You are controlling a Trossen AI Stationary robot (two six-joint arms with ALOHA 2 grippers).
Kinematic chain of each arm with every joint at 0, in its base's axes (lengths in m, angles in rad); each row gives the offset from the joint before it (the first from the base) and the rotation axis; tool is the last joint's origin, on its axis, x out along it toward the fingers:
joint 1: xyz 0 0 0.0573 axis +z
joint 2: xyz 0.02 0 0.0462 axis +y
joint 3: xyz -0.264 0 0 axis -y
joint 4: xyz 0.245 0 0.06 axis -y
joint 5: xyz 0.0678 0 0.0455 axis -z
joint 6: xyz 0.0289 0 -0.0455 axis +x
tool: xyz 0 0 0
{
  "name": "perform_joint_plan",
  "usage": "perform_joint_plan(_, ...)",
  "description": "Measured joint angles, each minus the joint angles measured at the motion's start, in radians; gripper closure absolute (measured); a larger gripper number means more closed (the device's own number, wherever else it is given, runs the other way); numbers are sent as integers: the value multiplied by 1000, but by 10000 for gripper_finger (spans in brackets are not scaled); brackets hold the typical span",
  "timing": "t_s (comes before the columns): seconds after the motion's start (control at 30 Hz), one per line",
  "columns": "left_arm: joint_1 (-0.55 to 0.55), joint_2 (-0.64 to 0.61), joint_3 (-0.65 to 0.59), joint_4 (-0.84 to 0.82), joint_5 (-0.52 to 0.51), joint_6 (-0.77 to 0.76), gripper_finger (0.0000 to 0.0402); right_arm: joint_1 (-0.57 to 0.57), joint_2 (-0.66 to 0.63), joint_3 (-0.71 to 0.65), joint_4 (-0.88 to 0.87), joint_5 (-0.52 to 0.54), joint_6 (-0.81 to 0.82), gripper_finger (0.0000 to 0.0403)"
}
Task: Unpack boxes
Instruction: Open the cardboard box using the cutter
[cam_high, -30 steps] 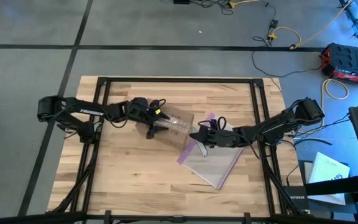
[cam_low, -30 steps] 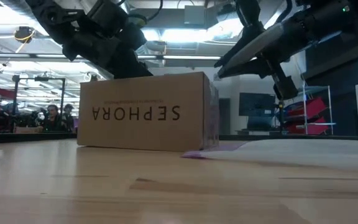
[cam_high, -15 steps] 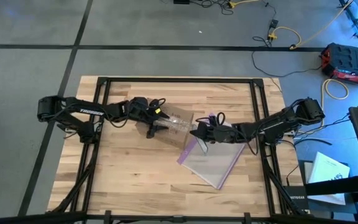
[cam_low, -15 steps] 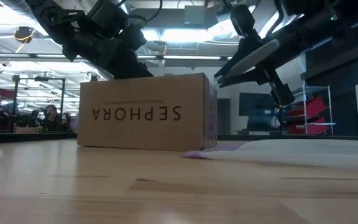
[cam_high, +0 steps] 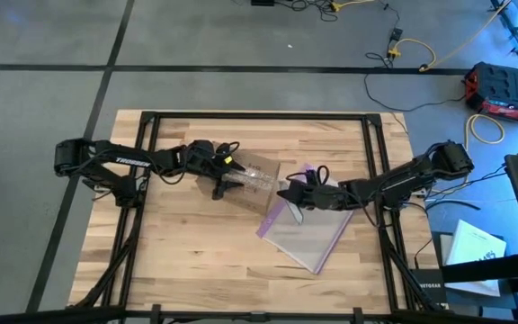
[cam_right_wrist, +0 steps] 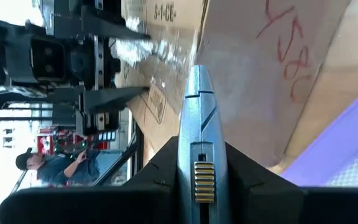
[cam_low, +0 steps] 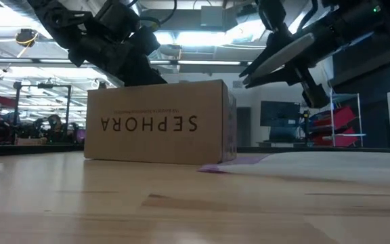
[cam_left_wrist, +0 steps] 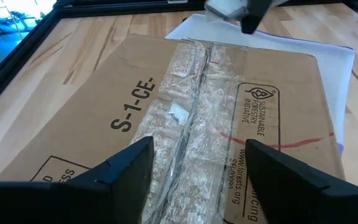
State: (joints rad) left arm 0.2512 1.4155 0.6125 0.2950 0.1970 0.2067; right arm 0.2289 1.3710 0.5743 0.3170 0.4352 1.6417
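**One box, taped, mid-table; knife tool drawn slightly back**

Changes: the right gripper (cam_high: 288, 192) and its grey knife tool (cam_right_wrist: 196, 134) sit a little farther from the box than half a second ago. The box and left arm are unchanged.

Count:
- Box (cam_high: 254, 183): one, brown cardboard, closed, near the middle of the table (cam_high: 196, 261), closer to its far edge. Clear tape (cam_left_wrist: 191, 118) runs along the top seam; "SEPHORA" reads upside down on the near side in the low view.
- Plastic bag (cam_high: 308, 236): one, clear with a purple edge, lying flat, touching the box on its right-edge side.
- Knife tool: one, clamped in the narrowly set right gripper, blade toward the box's end face.
- Left gripper (cam_left_wrist: 194, 165): fingers spread partway over the box top, holding nothing.

Surroundings: cables and a red-and-black case (cam_high: 507, 90) lie on the floor beyond the table's right edge. A person (cam_right_wrist: 55, 165) shows in the background.
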Motion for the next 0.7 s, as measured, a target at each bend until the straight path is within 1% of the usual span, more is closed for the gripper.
perform_joint_plan(0.2, 0, 0, 0, 2, 1, -1, 163, -16, -15, 0, -28, -3, -19, 352)
perform_joint_plan(0.33, 0, 0, 0, 2, 3, -5, 163, -49, -13, 0, -28, -36, -43, 352)
perform_joint_plan(0.5, 0, 0, 0, 2, 3, -4, 163, -87, -13, 0, 14, -89, -81, 352)
perform_joint_plan(0.7, 0, 0, 0, 2, 3, -7, 163, -94, -13, 0, 9, -125, -91, 352)
